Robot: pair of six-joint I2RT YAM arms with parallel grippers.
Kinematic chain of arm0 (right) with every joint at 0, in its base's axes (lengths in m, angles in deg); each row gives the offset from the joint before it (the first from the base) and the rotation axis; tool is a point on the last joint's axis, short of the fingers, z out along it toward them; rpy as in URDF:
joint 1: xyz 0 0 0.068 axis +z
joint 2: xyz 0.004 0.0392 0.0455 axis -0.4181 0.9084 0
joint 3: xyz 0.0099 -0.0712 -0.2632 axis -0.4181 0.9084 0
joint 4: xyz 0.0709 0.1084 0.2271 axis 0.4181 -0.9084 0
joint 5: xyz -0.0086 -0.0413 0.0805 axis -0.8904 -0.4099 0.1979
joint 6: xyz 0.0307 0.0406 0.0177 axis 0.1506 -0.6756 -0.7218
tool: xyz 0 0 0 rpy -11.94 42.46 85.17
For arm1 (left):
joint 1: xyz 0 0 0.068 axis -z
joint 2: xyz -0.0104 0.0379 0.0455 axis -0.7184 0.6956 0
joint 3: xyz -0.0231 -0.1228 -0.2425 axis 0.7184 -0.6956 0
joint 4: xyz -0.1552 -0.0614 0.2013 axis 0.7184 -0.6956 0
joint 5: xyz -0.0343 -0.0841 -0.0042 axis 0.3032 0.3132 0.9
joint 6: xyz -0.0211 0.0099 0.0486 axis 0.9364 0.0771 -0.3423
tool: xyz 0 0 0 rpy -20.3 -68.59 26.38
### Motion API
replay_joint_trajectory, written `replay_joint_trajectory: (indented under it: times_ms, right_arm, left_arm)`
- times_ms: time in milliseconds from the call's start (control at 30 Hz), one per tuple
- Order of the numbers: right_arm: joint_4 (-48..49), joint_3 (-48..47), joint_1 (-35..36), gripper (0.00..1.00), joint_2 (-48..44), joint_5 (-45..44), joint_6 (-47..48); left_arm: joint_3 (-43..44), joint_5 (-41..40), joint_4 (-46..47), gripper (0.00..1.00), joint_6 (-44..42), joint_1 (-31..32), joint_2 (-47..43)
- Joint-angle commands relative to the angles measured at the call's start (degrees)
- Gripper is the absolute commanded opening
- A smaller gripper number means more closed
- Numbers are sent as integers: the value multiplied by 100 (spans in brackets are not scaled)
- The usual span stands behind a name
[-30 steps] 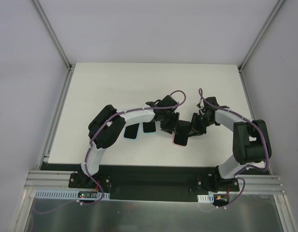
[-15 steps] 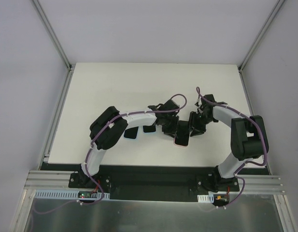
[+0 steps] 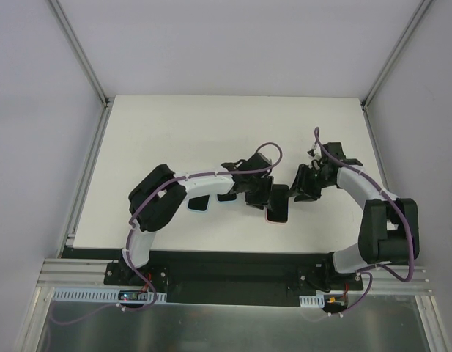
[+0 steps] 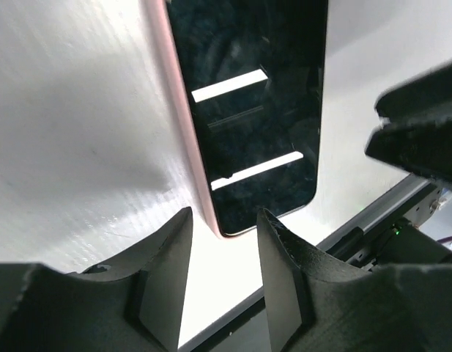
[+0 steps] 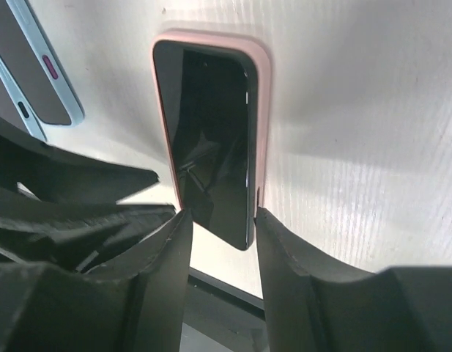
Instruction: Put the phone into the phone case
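The black phone [image 3: 277,199] lies screen up inside the pink phone case [image 3: 272,218] near the table's front middle. In the right wrist view the phone [image 5: 207,132] sits within the pink rim [image 5: 262,95], and its near end looks slightly raised. My left gripper [image 3: 256,196] stands open at the phone's left side. In its own view the jaws [image 4: 222,220] straddle one corner of the phone [image 4: 255,110] without pinching it. My right gripper [image 3: 299,192] is open just right of the phone, and its jaws [image 5: 222,216] frame the near end.
Two flat light-blue-rimmed cases [image 3: 200,202] [image 3: 226,194] lie left of the phone under the left arm. Both of them show in the right wrist view [image 5: 42,73]. The table's front edge and a black rail [image 3: 233,257] run close below the phone.
The right gripper opened wider and rose as its elbow swung outward. The left gripper narrowed, then opened again, beside the phone. The phone barely moved.
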Motion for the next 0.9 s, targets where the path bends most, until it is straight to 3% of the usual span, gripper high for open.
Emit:
replay_joint_trajectory:
  times_ms: [0, 100, 333, 567, 867]
  right_arm:
    - [-106, 248, -99, 41, -408, -9, 11]
    - [95, 450, -117, 43, -409, 157, -24]
    - [571, 679, -170, 53, -312, 545, 107]
    - [843, 679, -196, 45, 118, 756, 169]
    - [1028, 837, -205, 54, 180, 1027, 266]
  left_arm:
    - [135, -110, -58, 41, -30, -317, -162]
    - [363, 136, -40, 46, -205, -449, 40]
    - [865, 593, -40, 45, -408, -467, 523]
    - [787, 620, 12, 38, -259, -467, 700]
    - [743, 918, 100, 34, -206, -476, 963]
